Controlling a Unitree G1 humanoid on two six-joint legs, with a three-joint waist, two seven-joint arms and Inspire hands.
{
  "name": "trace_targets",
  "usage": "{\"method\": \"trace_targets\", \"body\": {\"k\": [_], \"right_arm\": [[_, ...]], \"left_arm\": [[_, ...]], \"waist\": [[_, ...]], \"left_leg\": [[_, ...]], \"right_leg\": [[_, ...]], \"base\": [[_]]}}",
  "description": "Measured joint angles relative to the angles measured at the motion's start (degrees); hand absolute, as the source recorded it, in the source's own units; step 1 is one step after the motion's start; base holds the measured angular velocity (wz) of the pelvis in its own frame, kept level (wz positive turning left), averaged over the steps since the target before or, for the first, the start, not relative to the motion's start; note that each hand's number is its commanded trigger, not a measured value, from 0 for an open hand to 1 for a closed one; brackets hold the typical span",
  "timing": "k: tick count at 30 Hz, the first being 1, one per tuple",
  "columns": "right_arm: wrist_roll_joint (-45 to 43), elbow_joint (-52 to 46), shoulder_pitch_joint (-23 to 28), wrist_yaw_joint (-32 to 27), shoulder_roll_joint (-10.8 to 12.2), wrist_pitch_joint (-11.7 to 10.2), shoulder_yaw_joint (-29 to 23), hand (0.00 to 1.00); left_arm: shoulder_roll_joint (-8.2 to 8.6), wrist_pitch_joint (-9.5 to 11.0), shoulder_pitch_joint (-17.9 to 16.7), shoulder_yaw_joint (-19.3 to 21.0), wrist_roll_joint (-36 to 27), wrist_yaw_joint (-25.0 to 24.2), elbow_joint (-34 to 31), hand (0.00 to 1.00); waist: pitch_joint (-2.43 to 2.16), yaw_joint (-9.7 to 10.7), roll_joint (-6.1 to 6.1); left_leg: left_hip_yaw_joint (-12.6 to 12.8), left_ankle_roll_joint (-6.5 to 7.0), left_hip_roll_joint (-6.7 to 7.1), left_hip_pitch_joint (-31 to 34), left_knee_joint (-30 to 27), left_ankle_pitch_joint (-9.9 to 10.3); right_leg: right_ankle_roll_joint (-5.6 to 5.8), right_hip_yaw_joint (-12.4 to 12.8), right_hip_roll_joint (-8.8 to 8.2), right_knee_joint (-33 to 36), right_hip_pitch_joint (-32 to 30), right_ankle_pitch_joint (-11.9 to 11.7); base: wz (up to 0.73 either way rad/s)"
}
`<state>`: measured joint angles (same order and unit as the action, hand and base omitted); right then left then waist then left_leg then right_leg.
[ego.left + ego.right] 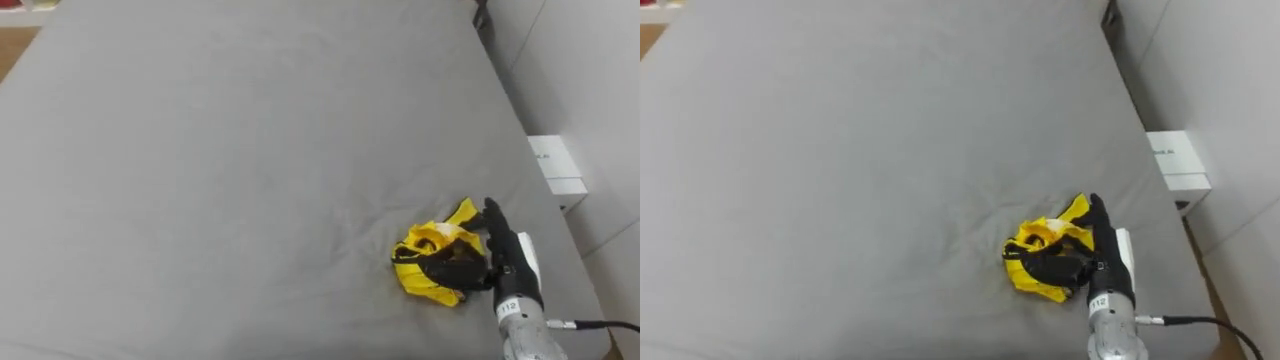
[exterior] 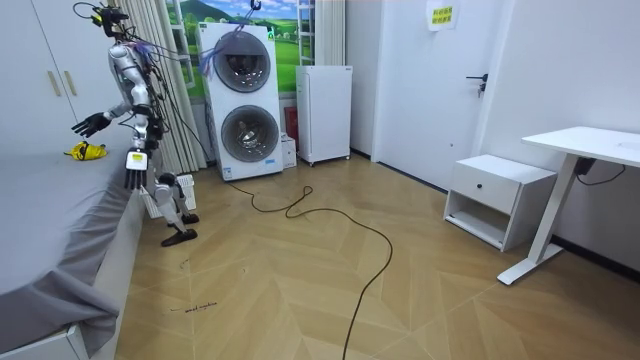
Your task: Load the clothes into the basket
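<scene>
The right hand [image 1: 508,262] is at the yellow garment [image 1: 425,240] near the right edge of the bed [image 1: 250,150]. Its fingers [image 1: 460,270] are open at the cloth. Next it is probably needing a grasp and a firm lift toward the basket.

I saw the garment [image 1: 432,262] on the bed [image 1: 250,150] near its right edge, right hand [image 1: 508,262] at it. A box [image 1: 555,165] lay beyond that edge.
</scene>
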<state>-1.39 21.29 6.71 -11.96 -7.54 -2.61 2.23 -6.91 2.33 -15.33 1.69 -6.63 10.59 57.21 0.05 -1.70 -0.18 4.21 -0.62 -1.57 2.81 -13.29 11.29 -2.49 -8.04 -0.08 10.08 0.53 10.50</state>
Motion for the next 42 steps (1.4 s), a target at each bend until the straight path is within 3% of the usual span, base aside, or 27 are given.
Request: {"method": "trace_targets", "body": {"k": [4,12,16,19,20,24,25,26,29,32,34,37,42], "right_arm": [[1.1,6.7,-1.0,0.3,0.0,-0.4,2.3,0.0],[2.3,22.9,-9.1,0.0,0.0,-0.4,3.2,0.0],[3.4,30.2,-14.0,-1.2,-0.9,-0.7,3.4,0.0],[3.2,34.5,-15.3,-2.5,-2.5,-1.1,3.5,0.0],[3.5,36.2,-16.4,-3.2,-2.8,-1.3,3.2,0.0],[4.6,42.0,-21.6,-5.7,-4.5,-1.5,3.2,0.0],[4.7,43.1,-22.5,-6.7,-5.0,-1.5,3.2,0.16],[5.1,43.2,-22.6,-7.6,-5.5,-1.6,3.2,1.0],[5.6,45.3,-25.4,-9.8,-7.4,-1.7,2.0,1.0],[6.1,46.6,-28.0,-12.1,-11.1,-1.8,-0.2,1.0],[6.8,47.0,-29.4,-13.0,-12.5,-1.9,-0.4,1.0],[8.8,47.2,-30.8,-14.2,-13.1,-1.9,-1.2,1.0],[10.9,47.2,-31.1,-14.5,-13.8,-1.8,-2.6,1.0]], "left_arm": [[-0.01,-0.6,1.2,-0.2,0.0,0.0,0.1,0.0],[-0.41,-1.2,2.0,-0.2,0.0,-0.6,0.5,0.0],[-0.46,-1.7,3.2,-0.2,0.8,-1.2,0.9,0.0],[-0.7,-2.4,3.5,-0.4,2.3,-1.2,1.0,0.0],[-0.98,-2.4,3.5,-0.9,2.2,-1.2,1.1,0.0],[-1.27,-2.9,4.7,-2.3,1.7,-1.3,2.9,0.0],[-1.59,-3.3,5.3,-2.5,1.8,-1.4,3.1,0.0],[-2.23,-3.6,6.2,-3.1,1.7,-1.4,3.5,0.0],[-3.08,-3.6,8.4,-5.1,1.8,-1.6,5.6,0.0],[-3.25,-3.2,8.7,-6.6,1.7,-1.9,5.9,0.0],[-3.57,-3.2,8.8,-7.8,1.4,-2.3,7.0,0.0],[-3.83,-3.8,8.8,-8.8,0.6,-2.3,7.9,0.0],[-3.87,-3.7,9.4,-8.7,0.5,-2.3,7.5,0.0]], "waist": [[0.1,-0.4,-0.5],[0.35,-0.4,-0.45],[0.33,-1.8,-0.44],[0.51,-2.8,0.06],[0.78,-3.0,0.49],[1.05,-3.9,1.37],[1.08,-4.1,1.56],[1.07,-4.5,1.64],[1.4,-4.8,2.72],[1.18,-5.2,4.19],[1.35,-5.4,4.86],[1.39,-5.7,5.15],[1.4,-5.4,4.98]], "left_leg": [[-1.7,0.11,0.51,1.8,-0.2,-0.1],[-3.6,0.55,1.32,3.8,-0.3,-0.4],[-4.5,0.62,1.43,6.5,-1.7,-0.5],[-6.3,0.63,1.79,8.0,-2.6,-0.6],[-6.8,0.65,1.85,8.9,-3.2,-0.7],[-6.9,0.86,1.98,11.7,-3.4,-1.6],[-6.9,0.89,2.02,12.7,-3.4,-1.8],[-6.8,0.92,2.01,13.8,-3.4,-2.0],[-7.2,1.3,2.53,16.4,-3.2,-3.1],[-7.4,1.94,3.32,18.5,-2.1,-4.6],[-7.1,2.18,3.41,19.3,-1.3,-5.6],[-5.3,2.53,3.44,20.1,-0.5,-6.7],[-3.9,2.73,3.39,19.8,-0.1,-6.9]], "right_leg": [[0.14,-1.8,-0.48,-0.4,-0.5,0.1],[0.24,-5.0,-0.83,-0.3,-1.7,0.1],[0.43,-7.1,-0.99,-0.2,-3.4,0.0],[0.45,-9.4,-1.16,-0.3,-3.6,-0.1],[0.45,-10.3,-1.34,-0.2,-4.0,-0.1],[0.42,-11.4,-1.88,1.0,-6.8,-0.1],[0.42,-11.9,-2.0,1.6,-8.0,-0.1],[0.4,-12.1,-2.16,2.0,-9.1,-0.1],[0.45,-12.6,-2.85,3.7,-12.1,-0.1],[0.89,-12.5,-3.67,4.7,-15.2,-0.4],[0.99,-12.3,-4.33,5.5,-16.8,-0.5],[1.11,-11.3,-4.95,6.7,-18.7,-0.4],[1.33,-9.2,-4.76,6.6,-19.0,-0.2]], "base": [[0.23],[0.13],[0.11],[0.3],[0.37],[0.16],[0.16],[0.15],[0.11],[0.1],[-0.03],[-0.08],[-0.05]]}}
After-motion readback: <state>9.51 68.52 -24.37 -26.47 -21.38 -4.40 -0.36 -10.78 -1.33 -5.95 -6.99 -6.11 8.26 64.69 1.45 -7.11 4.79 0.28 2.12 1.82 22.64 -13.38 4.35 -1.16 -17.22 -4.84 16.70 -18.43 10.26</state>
